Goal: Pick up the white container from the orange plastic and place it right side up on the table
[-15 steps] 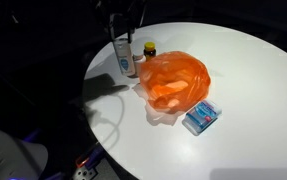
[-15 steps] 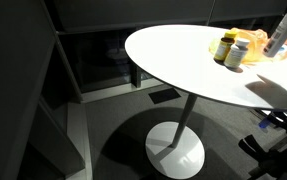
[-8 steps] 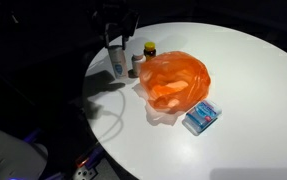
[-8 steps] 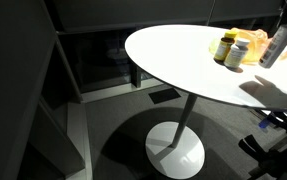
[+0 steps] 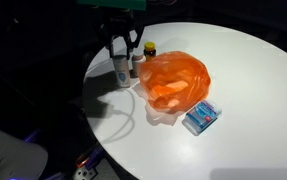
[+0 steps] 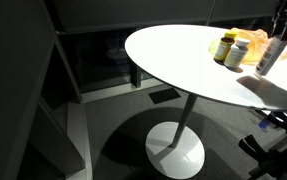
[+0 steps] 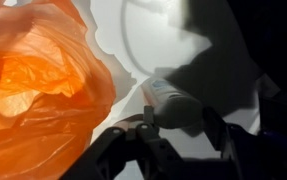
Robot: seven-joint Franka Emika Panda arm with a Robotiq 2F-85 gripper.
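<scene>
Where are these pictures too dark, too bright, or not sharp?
In an exterior view, the white table is bright against a black surround, and a dark shadow lies on it beside the white container. In the wrist view, the orange plastic glares pale in places, the container looks soft, and the gripper is nearly black.

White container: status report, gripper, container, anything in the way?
Gripper shut on white container. Container off orange plastic, near upright at table edge. Small bottle close beside it.
</scene>
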